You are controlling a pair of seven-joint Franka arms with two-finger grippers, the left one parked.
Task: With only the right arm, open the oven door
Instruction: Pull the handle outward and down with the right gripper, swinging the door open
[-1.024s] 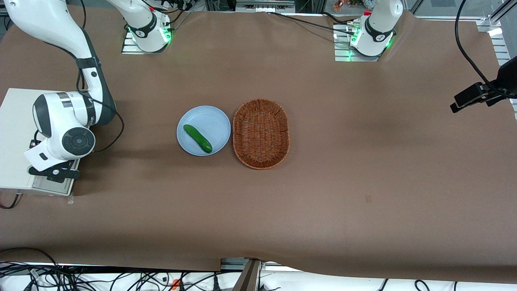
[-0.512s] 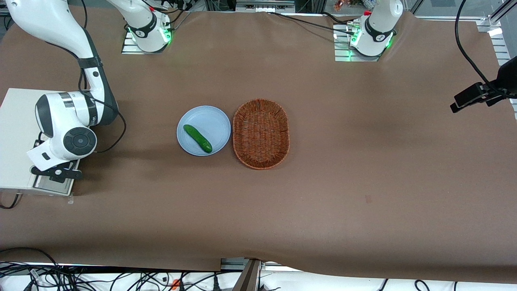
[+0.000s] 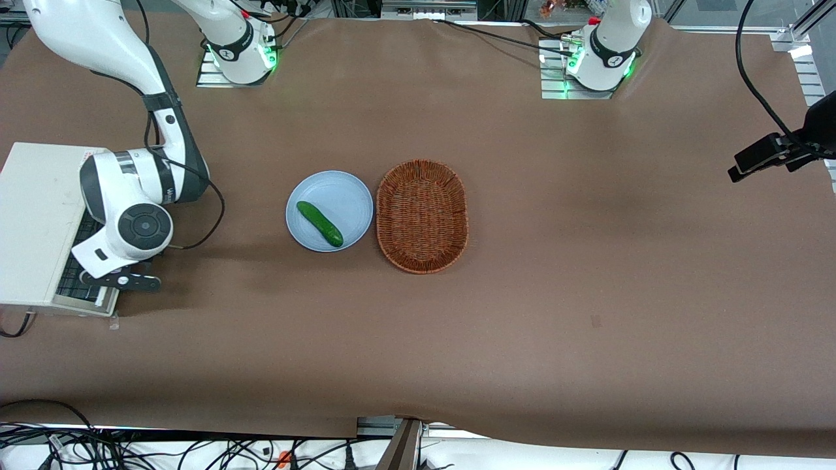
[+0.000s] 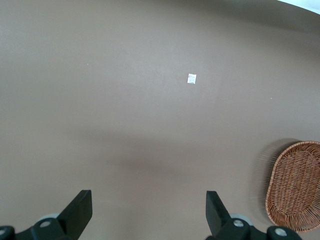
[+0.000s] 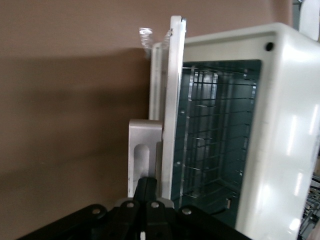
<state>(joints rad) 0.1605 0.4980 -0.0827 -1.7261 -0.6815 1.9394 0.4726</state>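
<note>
The white toaster oven [image 3: 32, 222] stands at the working arm's end of the table. Its oven door [image 3: 104, 301] is ajar, and the dark rack inside shows past it. The right arm [image 3: 130, 196] reaches down in front of the oven, with its black gripper [image 3: 112, 282] at the door's handle. In the right wrist view the silver door frame [image 5: 175, 100] stands away from the oven body [image 5: 280, 125]. The wire rack [image 5: 215, 140] shows in the gap. The gripper [image 5: 152, 187] has its fingers shut together, lying against the silver handle [image 5: 144, 145].
A blue plate [image 3: 343, 189] with a green cucumber [image 3: 320, 224] lies mid-table, beside a brown wicker basket [image 3: 423, 215]. The basket also shows in the left wrist view [image 4: 295, 185]. Arm bases [image 3: 238, 46] stand at the table's back edge. Cables [image 3: 65, 444] hang along its near edge.
The right arm's wrist and gripper have moved away from the oven toward the table's middle. The door has swung from shut to ajar, baring the rack.
</note>
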